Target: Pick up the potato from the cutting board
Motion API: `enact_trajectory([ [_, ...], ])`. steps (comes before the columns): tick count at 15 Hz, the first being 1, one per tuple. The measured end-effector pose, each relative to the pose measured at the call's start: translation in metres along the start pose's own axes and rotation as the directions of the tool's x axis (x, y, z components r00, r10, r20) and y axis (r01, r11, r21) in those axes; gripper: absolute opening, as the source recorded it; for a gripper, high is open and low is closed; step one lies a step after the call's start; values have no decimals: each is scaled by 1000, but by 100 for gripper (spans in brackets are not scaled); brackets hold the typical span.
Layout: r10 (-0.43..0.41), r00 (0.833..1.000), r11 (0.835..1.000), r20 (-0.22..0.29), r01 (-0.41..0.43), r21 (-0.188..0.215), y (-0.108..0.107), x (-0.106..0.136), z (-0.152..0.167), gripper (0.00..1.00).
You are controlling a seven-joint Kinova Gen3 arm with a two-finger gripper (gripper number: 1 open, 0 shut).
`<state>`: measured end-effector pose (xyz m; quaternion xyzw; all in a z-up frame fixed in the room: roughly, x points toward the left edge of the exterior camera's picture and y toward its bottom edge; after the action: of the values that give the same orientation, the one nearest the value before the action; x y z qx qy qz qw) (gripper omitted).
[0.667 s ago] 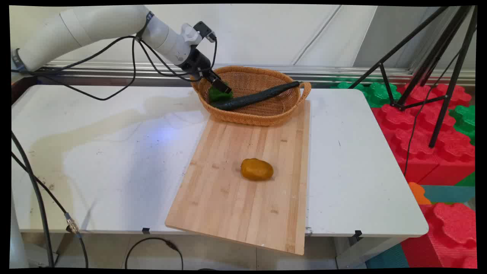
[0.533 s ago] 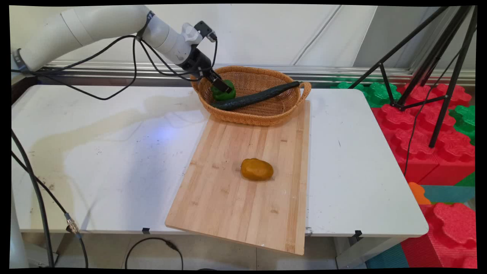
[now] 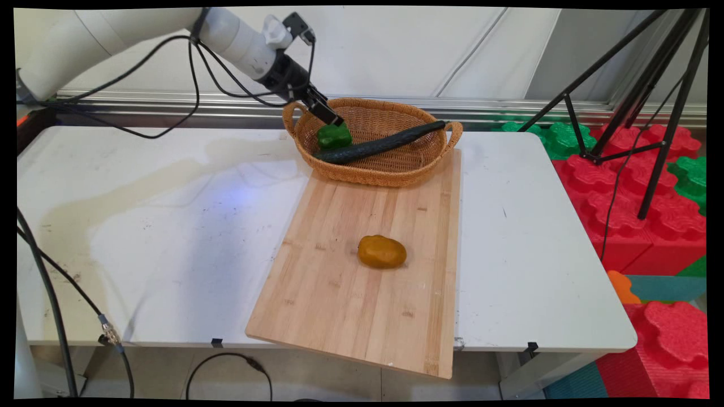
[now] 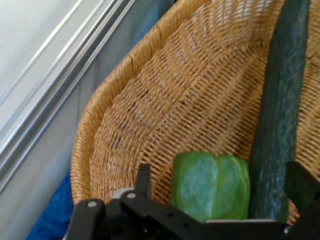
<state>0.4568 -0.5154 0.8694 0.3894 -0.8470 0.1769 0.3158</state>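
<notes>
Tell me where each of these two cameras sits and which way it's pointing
Main view: fixed above the table's near side, looking down across it toward the wall; the white arm and its hand enter from upper left.
Hand view: mounted on the hand, looking along it into the basket; the black linkage and fingers show at the bottom.
Shared: basket, green pepper and cucumber.

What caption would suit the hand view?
Gripper holding a green pepper above a wicker basket, beside a cucumber.
</notes>
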Motion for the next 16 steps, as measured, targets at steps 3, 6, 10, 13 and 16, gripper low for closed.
enact_trajectory([
  [3,27,1000,999,-14,-28,-17,-1,4,-17,100],
  [6,50,998,998,-27,-51,-36,-1,5,-39,100],
  [10,73,997,995,-37,-75,-62,1,4,-69,100],
  [13,92,995,992,-45,-95,-86,6,2,-94,100],
  [16,101,994,989,-47,-105,-102,13,-1,-118,100],
])
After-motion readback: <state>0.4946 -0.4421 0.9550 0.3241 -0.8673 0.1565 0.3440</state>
